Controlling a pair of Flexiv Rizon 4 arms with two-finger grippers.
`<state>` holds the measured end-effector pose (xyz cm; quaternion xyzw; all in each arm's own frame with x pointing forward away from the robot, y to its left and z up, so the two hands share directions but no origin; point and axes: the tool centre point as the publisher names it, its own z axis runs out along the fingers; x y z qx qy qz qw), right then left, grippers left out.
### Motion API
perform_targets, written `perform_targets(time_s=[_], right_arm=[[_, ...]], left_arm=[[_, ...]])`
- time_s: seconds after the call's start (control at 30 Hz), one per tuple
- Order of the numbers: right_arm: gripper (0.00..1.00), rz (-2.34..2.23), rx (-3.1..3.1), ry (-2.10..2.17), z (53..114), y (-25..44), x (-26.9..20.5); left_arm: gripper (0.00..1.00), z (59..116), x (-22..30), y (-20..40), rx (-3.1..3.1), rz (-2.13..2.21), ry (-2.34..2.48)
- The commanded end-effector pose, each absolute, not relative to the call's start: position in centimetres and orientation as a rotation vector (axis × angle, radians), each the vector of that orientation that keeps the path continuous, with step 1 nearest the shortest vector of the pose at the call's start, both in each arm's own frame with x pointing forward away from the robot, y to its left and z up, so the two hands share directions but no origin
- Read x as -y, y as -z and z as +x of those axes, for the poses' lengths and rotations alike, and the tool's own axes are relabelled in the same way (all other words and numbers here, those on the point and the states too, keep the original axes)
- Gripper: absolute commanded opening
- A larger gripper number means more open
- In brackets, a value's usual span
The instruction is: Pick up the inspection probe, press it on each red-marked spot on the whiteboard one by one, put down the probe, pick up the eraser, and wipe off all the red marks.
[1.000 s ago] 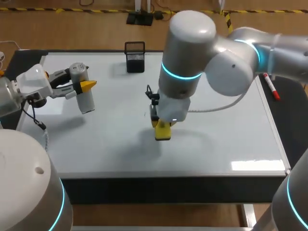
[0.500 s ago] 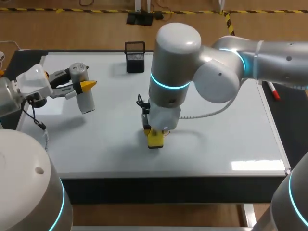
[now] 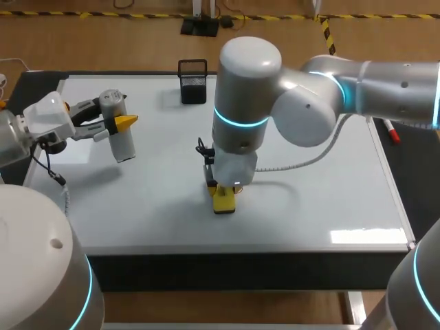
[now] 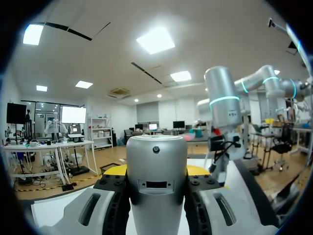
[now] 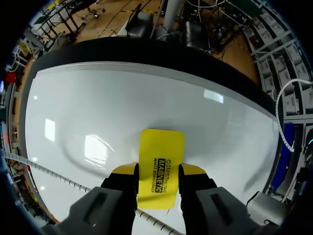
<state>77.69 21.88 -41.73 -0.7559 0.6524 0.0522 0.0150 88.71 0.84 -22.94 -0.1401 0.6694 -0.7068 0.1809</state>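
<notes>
On the whiteboard the eraser sits mid-board (in the right gripper), with the probe at ten o'clock and the mesh holder at twelve.

Under right arm, eraser mostly hidden (head view), whiteboard partly covered — probe near end cut off.

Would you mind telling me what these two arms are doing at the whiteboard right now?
The right gripper is shut on the yellow eraser and holds it down near the middle of the whiteboard, apparently for wiping. The left gripper is shut on the inspection probe, held above the board's left side. A small red mark shows on the visible part of the board.
</notes>
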Motion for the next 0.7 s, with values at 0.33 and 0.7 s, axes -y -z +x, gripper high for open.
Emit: perform_targets(time_s=[0.33, 0.7], right_arm=[[0.0, -2.326, -2.08, -0.142, 78.7, 42.1, -20.2], [0.0, -2.292, -2.138, -0.113, 79.2, 42.1, -17.8]], left_arm=[[0.0, 88.7, -0.8, 22.8, -1.89, -0.396, 1.996], [0.0, 88.7, -0.8, 22.8, -1.89, -0.396, 1.996]])
